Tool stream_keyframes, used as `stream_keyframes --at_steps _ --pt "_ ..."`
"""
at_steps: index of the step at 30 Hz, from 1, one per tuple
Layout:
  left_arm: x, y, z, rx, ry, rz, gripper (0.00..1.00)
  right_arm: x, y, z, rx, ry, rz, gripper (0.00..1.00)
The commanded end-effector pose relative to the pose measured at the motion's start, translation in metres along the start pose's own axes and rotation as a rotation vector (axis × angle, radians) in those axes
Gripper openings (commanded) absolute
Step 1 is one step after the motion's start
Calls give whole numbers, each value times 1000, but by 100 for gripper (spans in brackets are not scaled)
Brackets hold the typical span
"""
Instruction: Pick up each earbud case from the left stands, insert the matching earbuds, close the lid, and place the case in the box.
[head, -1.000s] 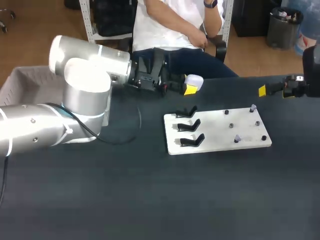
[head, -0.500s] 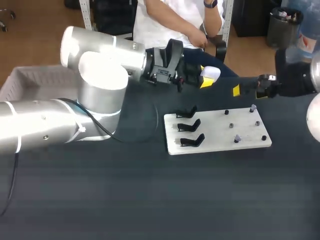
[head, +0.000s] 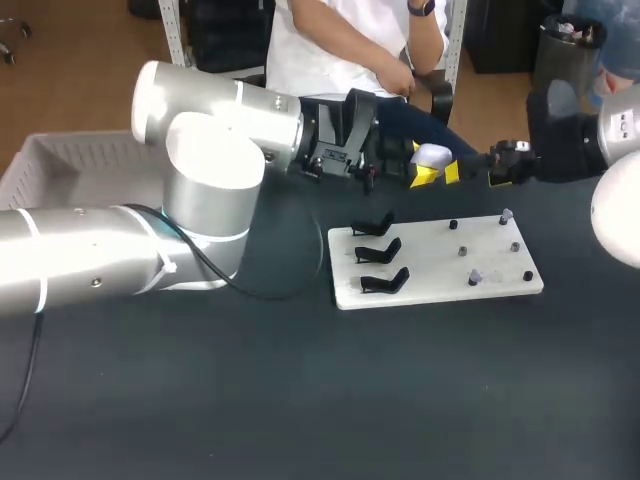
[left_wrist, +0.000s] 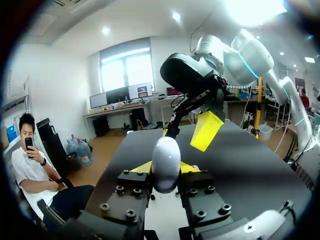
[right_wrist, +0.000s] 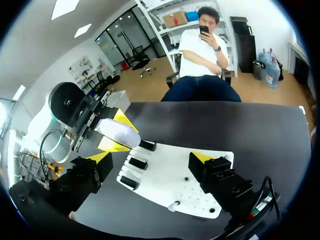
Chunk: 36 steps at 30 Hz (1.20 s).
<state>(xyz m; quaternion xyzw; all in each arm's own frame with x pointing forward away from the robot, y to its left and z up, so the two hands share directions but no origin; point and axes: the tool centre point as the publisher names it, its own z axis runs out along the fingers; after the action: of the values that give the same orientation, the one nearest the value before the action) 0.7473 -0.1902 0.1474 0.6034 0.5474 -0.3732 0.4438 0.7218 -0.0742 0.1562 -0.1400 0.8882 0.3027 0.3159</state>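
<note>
1. My left gripper (head: 428, 172) is clamping the small white rounded plastic earbud case (head: 433, 155) btw. both yellow tips. It is hanging in the air near the table's far edge.
2. My right gripper (right_wrist: 150, 159) is standing wide apart w/ nothing inside, just beside the case.
3. Risk: the two grippers are hanging very close. Any further approach could knock the fingers together & push the case out.
4. Risk: the case is smooth & I am gripping only one end, w/ most of it sticking out ahead of the tips. It could rotate, slip & fall past the edge.
5. Around: a flat white rectangular board (head: 440, 265) is lying below, w/ three black bent stands (head: 377, 250), all bare, & small dark pegs (head: 474, 277). Some are carrying pale bits, prob. earbuds, but they are too small to tell.
6. The pale grey fabric box (head: 40, 165) is sitting well apart at my far left. My own left arm is lying btw. case & box, so the path there is needing care.
</note>
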Motion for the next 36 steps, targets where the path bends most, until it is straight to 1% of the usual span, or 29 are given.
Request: stream_keyframes --at_steps 1,4,8,12,20,23,25,27,29,33,36 --pt "-1 -2 0 9 -9 3 0 -5 -4 3 -37 8 -5 100" --pt "0 -4 1 17 -19 0 0 -6 -5 4 -38 9 -8 100" --pt "-1 -6 0 33 -68 -16 0 -9 -8 6 -37 7 -6 100" --pt "-1 -8 0 42 -74 -20 0 -14 -10 5 -37 -10 -5 100" --pt "0 -13 0 46 -85 -24 0 -21 -12 5 -34 -17 -17 100" --pt "1 -12 -5 28 -114 -32 0 -22 -11 2 -11 -25 -45 100" --pt "2 -11 -10 20 -152 -50 0 -23 -7 -1 -35 -53 -109 100" --pt "1 -11 -15 4 -180 -60 0 -23 -4 -1 -5 -43 -162 100" --pt "0 -10 -19 -6 -210 -77 0 -24 -1 0 33 -13 -200 100" --pt "-2 -7 -25 -8 -240 -107 0 -22 -3 5 92 43 -217 100" --pt "0 -4 -28 -16 -234 -112 0 -16 -8 7 150 80 -221 100"
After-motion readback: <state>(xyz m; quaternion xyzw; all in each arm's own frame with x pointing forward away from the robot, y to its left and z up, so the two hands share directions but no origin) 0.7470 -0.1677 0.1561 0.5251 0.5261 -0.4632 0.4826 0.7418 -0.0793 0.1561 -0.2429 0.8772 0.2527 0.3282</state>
